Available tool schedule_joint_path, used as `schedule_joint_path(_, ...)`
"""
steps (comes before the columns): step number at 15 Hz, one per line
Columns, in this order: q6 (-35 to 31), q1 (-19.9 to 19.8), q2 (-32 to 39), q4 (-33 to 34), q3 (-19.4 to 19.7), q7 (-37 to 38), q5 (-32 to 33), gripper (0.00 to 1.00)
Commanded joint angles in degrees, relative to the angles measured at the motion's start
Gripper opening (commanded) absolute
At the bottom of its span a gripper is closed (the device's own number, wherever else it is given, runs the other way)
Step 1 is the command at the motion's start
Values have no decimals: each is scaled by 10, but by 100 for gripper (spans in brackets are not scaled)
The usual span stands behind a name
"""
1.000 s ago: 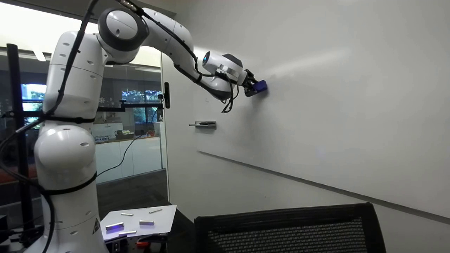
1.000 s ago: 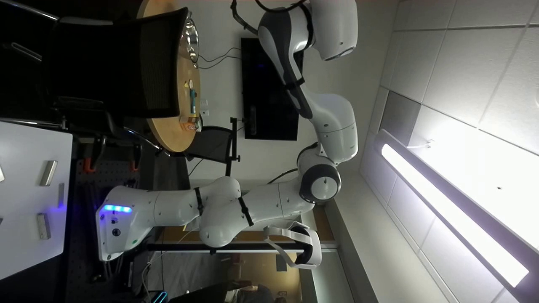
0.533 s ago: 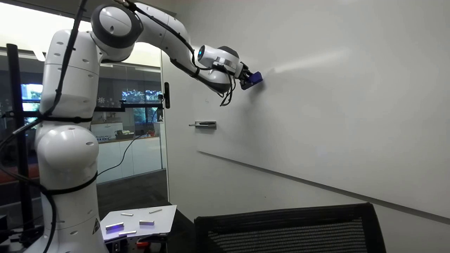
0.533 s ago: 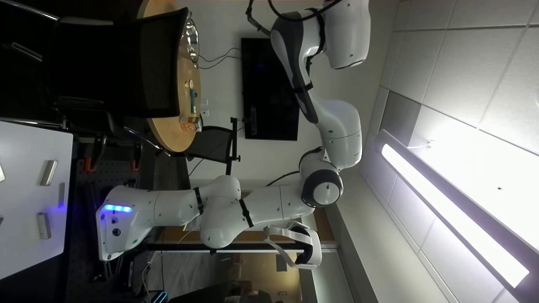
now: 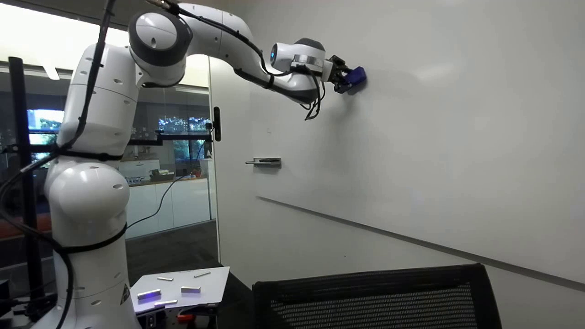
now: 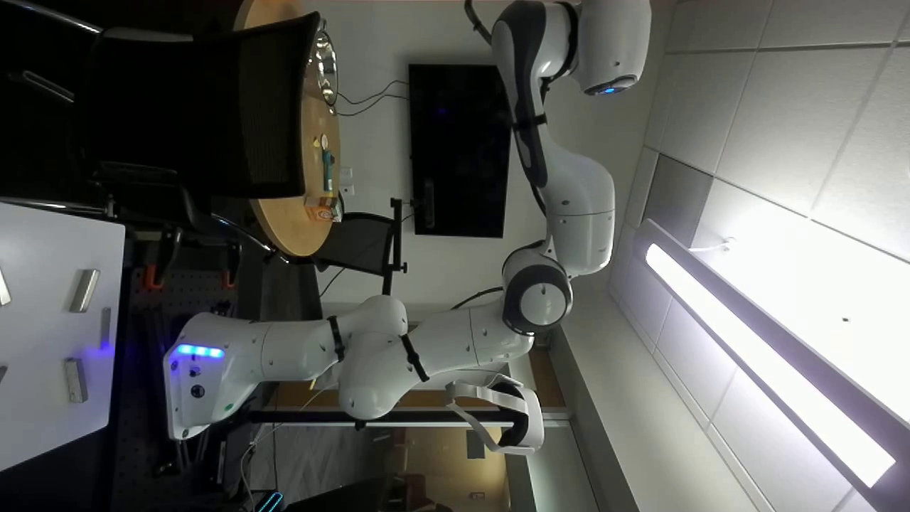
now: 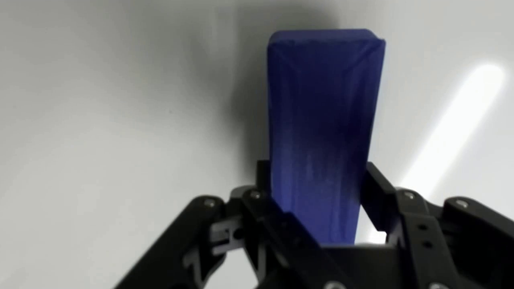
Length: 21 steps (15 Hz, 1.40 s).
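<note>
My gripper (image 5: 343,75) is shut on a dark blue block (image 5: 355,78) and holds it at the large whiteboard (image 5: 457,160), high on its left part in an exterior view. The block looks like a whiteboard eraser. In the wrist view the block (image 7: 323,120) stands lengthwise between the two black fingers (image 7: 317,178), which press its long sides. Its face to the board is hidden, so I cannot tell whether it touches. A shadow lies on the board beside it. The gripper and block are out of view in the other exterior picture, where only the arm (image 6: 569,199) shows.
A small grey wall tray (image 5: 267,162) sits below the gripper. A black mesh chair (image 5: 374,301) stands before the board. A white side table (image 5: 210,278) by the robot base holds several metal bars. A round wooden table (image 6: 291,227) and a wall screen (image 6: 458,149) are behind.
In the exterior view with the whiteboard, the gripper and blue block first shift slightly up and left, then rise further and move right along the board. The hold on the block stays the same.
</note>
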<state>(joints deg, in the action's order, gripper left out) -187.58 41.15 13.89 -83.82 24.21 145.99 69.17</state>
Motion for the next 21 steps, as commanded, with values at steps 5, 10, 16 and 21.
schedule_joint_path(5,8,11,76,88,90,52,-38,31)
schedule_joint_path(10,3,27,86,84,123,40,-47,31)
schedule_joint_path(16,-36,80,79,68,169,40,-4,31)
schedule_joint_path(21,-105,141,67,49,208,21,40,31)
